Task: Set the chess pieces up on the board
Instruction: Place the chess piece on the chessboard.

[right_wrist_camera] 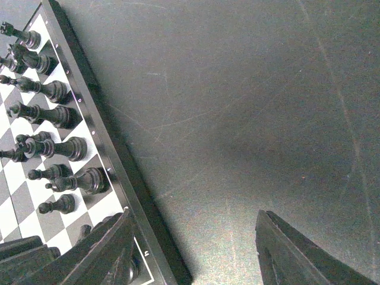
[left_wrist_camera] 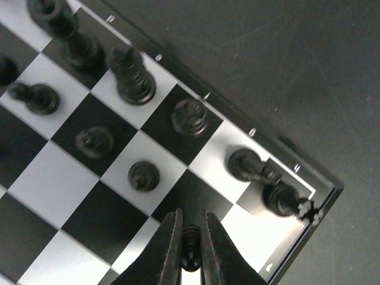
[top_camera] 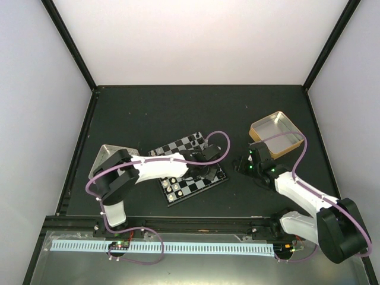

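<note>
The chess pieces (left_wrist_camera: 133, 77) in black mostly stand in two rows along the right edge of the board (left_wrist_camera: 53, 184), mid-table, and cream ones (top_camera: 173, 189) show at its left edge. The left gripper (left_wrist_camera: 190, 240) pinches a black pawn (left_wrist_camera: 190, 254) over a corner-side square. The right gripper (right_wrist_camera: 196, 255) gapes empty, just right of the board. Few black men seem left to place.

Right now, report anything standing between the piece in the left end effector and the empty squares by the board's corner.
Nothing visible does. The left end effector is shut on a black piece next to those bare squares; the nearest pawn and the corner rook stand on neighbouring squares, clear of it.
</note>
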Tool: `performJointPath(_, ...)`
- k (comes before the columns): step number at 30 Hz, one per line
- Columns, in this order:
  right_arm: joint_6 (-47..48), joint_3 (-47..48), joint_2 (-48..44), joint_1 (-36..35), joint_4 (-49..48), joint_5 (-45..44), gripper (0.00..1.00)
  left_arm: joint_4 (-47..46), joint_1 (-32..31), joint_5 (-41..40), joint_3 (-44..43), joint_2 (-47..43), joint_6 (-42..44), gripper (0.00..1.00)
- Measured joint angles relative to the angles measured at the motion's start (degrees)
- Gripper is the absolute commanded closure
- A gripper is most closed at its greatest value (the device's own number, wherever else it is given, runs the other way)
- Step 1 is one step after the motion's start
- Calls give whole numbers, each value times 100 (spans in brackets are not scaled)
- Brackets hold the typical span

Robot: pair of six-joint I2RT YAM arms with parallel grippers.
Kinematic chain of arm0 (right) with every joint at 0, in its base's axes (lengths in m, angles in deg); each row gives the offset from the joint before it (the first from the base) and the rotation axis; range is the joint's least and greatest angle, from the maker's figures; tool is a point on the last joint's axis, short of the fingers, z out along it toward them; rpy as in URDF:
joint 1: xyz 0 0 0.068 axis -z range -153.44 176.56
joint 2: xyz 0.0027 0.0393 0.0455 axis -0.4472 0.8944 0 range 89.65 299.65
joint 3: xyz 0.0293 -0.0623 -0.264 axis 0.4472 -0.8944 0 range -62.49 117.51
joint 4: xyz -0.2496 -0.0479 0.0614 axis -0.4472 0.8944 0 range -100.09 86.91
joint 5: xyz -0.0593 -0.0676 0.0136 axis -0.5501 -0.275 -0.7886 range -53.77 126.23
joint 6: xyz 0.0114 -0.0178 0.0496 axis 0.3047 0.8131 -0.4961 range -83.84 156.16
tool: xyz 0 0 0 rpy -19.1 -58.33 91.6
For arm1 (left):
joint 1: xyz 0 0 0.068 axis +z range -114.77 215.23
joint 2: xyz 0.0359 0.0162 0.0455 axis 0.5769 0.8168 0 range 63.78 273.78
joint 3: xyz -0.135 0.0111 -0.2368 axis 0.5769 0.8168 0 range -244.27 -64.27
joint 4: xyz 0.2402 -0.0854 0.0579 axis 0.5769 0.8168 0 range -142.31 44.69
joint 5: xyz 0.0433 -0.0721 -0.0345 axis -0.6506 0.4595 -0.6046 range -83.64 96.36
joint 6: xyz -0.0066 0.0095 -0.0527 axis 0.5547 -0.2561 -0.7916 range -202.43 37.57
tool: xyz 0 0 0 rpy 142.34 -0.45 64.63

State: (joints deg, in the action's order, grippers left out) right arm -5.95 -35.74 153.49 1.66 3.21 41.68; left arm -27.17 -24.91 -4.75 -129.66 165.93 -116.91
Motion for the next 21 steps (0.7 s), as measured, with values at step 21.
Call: performJointPath(21,0,-24,0,0,-20,-2,43,74,4,-37,-461,588,138,79)
